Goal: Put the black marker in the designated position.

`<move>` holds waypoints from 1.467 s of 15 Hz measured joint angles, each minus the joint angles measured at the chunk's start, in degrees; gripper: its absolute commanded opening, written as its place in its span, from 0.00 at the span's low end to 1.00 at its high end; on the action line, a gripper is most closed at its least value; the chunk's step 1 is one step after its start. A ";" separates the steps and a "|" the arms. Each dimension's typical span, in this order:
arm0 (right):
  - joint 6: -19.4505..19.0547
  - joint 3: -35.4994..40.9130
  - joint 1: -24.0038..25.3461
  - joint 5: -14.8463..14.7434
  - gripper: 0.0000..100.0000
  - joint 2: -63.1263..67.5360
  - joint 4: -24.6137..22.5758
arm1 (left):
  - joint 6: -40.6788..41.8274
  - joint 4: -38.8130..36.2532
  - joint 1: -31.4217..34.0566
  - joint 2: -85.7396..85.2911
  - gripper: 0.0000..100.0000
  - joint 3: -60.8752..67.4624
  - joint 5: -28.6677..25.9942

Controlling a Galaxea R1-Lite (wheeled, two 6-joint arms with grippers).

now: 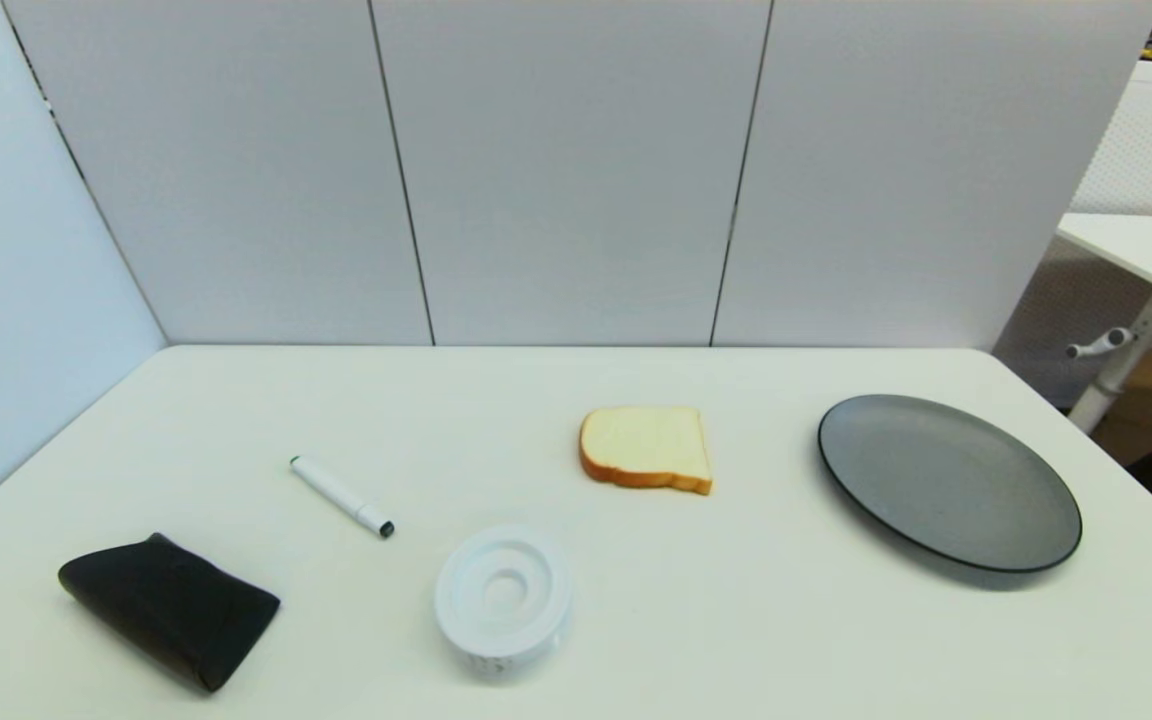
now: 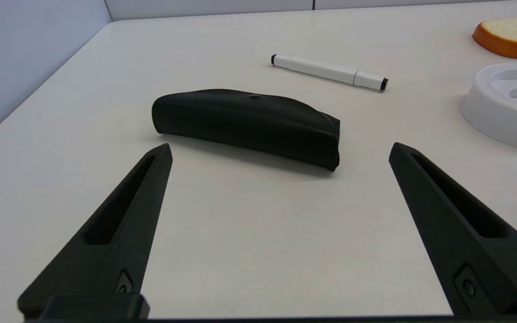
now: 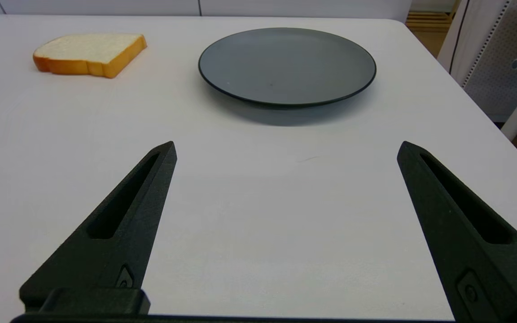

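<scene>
The black marker point(image 1: 342, 496) point(image 2: 329, 72), a slim white barrel with dark end caps, lies flat on the white table point(image 1: 736, 620) left of centre. In the left wrist view it rests beyond the black pouch. My left gripper point(image 2: 280, 150) is open near the table's front left, short of the pouch, holding nothing. My right gripper point(image 3: 286, 149) is open too, low over bare tabletop in front of the dark plate, empty. Neither arm shows in the head view. The designated position is plain tabletop with no mark that I can see.
A black folded pouch point(image 1: 171, 608) point(image 2: 247, 124) lies at the front left. A white ring-shaped object point(image 1: 503, 598) point(image 2: 507, 102) sits at front centre. A bread slice point(image 1: 646, 448) point(image 3: 90, 54) lies mid-table, and a dark grey plate point(image 1: 946, 480) point(image 3: 286, 65) stands to the right.
</scene>
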 measured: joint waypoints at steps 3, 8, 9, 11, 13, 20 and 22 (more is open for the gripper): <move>0.02 0.00 0.00 0.00 1.00 0.00 -0.06 | 0.00 0.00 0.00 0.00 1.00 0.00 0.00; 0.05 0.00 0.00 -0.01 1.00 0.00 -0.04 | -0.05 -0.02 0.00 0.00 1.00 0.00 0.00; 0.05 0.00 0.00 0.00 1.00 0.00 -0.04 | -0.02 0.00 0.00 0.00 1.00 0.00 0.00; 0.05 0.00 0.00 0.00 1.00 0.00 -0.06 | 0.00 0.00 -0.02 0.00 1.00 0.00 0.02; 0.05 0.00 0.00 -0.01 1.00 0.00 -0.06 | -0.07 0.00 0.00 0.00 1.00 0.00 0.09; 0.05 -0.02 0.00 0.00 1.00 0.00 -0.06 | -1.73 0.65 -0.09 6.22 1.00 -2.15 1.54; 0.05 -0.02 0.00 0.00 1.00 0.00 -0.06 | -0.13 0.63 -0.22 11.64 1.00 -7.85 1.46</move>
